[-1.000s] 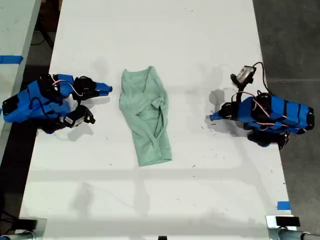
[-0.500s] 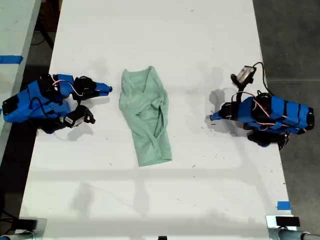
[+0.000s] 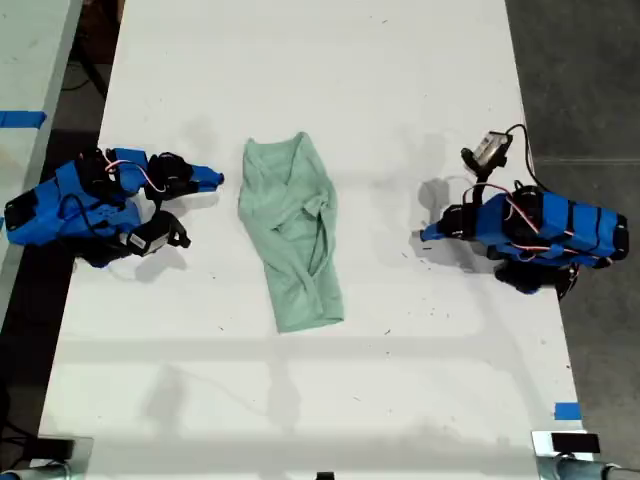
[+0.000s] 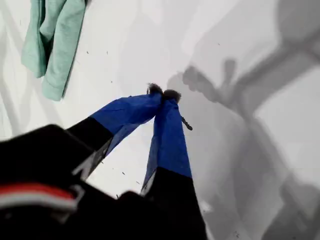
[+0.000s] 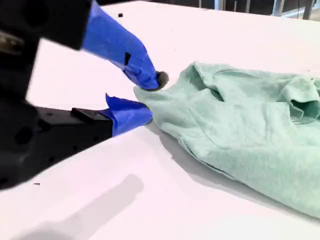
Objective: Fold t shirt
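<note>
Evidently pre-grasp: my second gripper [image 5: 142, 97], narrowly parted at the t shirt's [image 3: 292, 230] nine-o'clock edge, must pinch it, while my first gripper [image 4: 162, 94], tips together, waits toward three o'clock.

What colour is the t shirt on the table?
Pale mint green, plain, no pattern. The t shirt shows best in the exterior view.

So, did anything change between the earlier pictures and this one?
Nothing visibly changed. The wrinkled pale mint-green cloth t shirt lies in the same long shape on the white table, and both blue arms rest where they were. My first tool is shut on nothing; my second tool sits open at the shirt's edge, holding nothing.
</note>
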Robot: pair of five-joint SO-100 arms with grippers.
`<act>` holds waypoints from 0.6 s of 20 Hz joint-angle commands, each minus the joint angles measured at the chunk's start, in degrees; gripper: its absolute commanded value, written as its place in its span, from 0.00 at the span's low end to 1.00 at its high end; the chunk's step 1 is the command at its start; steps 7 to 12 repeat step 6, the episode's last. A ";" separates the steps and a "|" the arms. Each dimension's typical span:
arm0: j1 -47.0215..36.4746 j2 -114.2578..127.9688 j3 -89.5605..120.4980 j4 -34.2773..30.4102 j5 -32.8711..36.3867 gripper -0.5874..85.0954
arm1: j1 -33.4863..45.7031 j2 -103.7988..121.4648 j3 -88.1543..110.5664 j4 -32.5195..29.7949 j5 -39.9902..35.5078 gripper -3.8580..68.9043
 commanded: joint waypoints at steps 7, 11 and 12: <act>-1.49 -0.26 2.29 -0.18 1.14 0.00 | -0.35 0.70 3.60 0.18 0.53 0.06; -1.49 -0.26 2.29 -0.18 1.14 0.00 | -0.35 0.70 3.60 0.18 0.53 0.06; -1.49 -0.26 2.29 -0.18 1.14 0.00 | -0.35 0.70 3.60 0.18 0.53 0.06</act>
